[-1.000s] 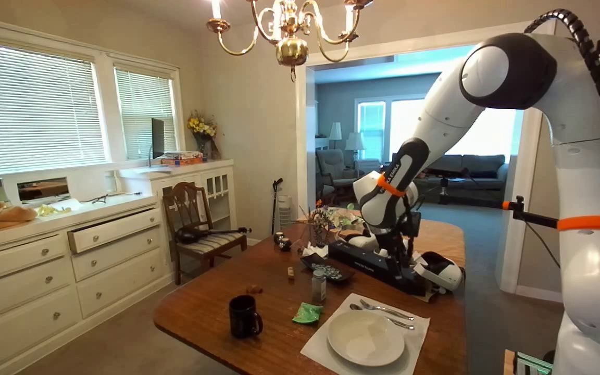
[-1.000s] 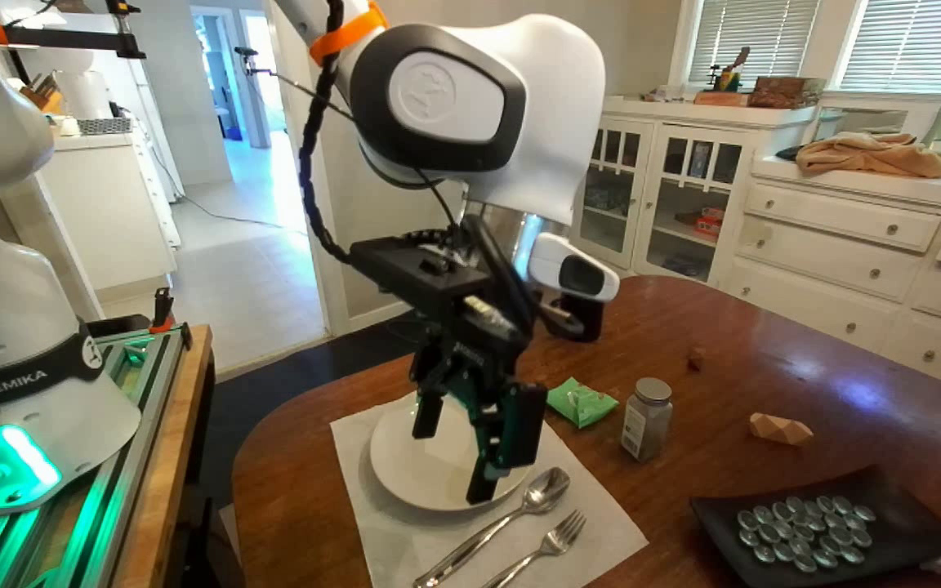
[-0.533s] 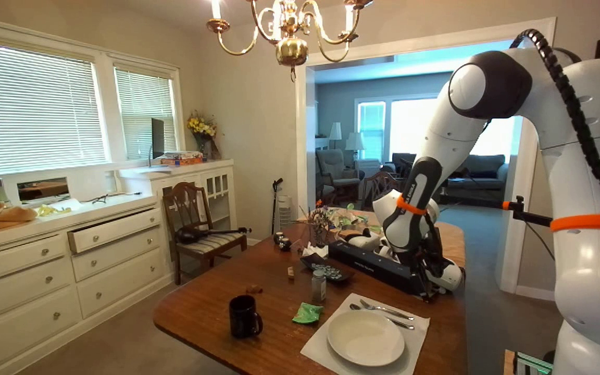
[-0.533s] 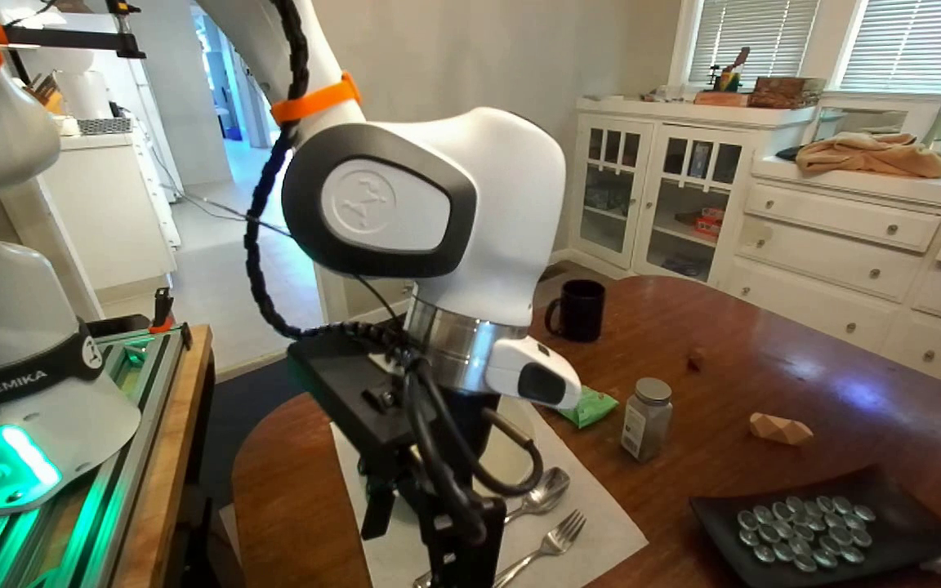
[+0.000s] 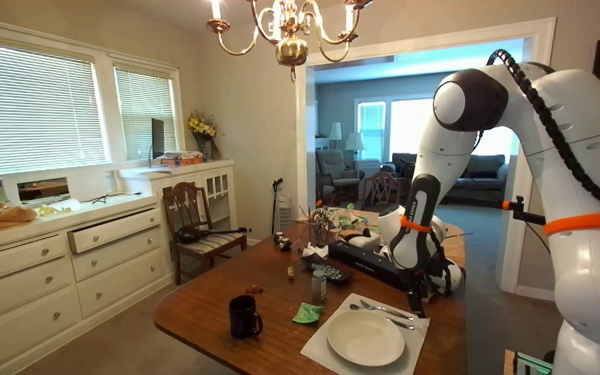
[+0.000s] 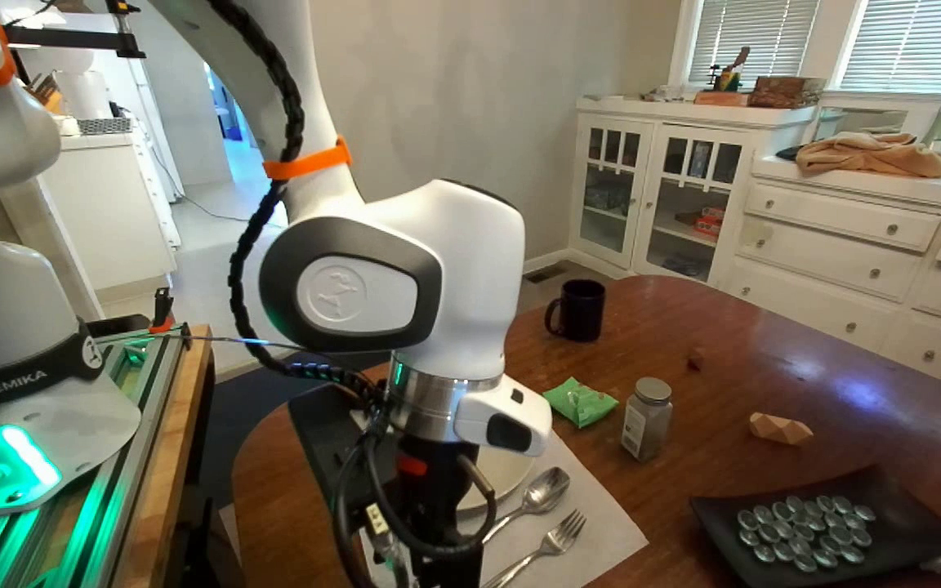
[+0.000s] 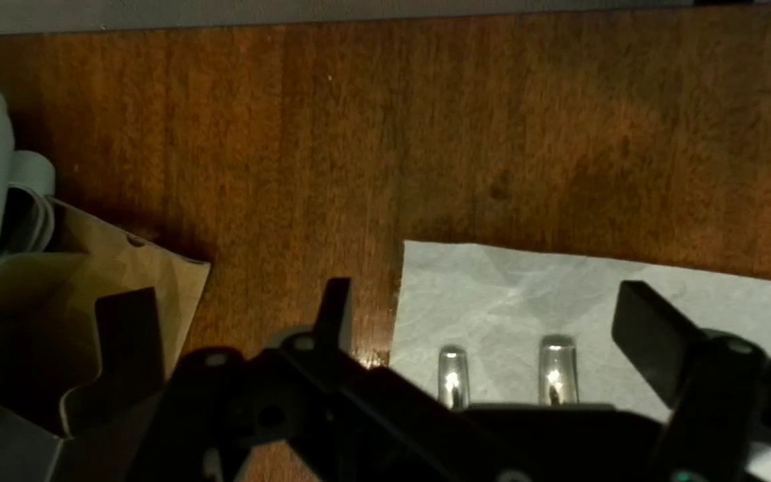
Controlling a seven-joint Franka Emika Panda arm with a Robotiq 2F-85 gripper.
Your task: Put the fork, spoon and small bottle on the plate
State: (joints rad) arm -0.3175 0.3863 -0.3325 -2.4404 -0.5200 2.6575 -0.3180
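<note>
Gaping claw (image 7: 484, 298): fingers (image 7: 656, 335) well apart, so we call it released; in the wrist view we see two metal handle ends (image 7: 558, 375) showing between them.
Claw's place: in an exterior view it points down by the placemat (image 5: 323, 351), near those handle ends — whether it touches anything there, we cannot tell.
Spoon (image 6: 546, 490): on the placemat, just beside the plate (image 5: 365, 337); we cannot tell if the two touch.
Fork (image 6: 556, 541): on the placemat too, next to the spoon, on the side away from the plate.
Plate's pose: round, white, flat on the placemat; in an exterior view the arm (image 6: 479, 269) hides most of it from us.
Small bottle (image 6: 647, 418): upright on the desk (image 6: 732, 343), off the placemat, grey lid on, near the green packet (image 6: 581, 403).
Black mug (image 5: 241, 316): upright on the desk, well apart from the plate.
Black tray (image 6: 916, 535): on the desk, bearing clear pebbles (image 6: 805, 532).
</note>
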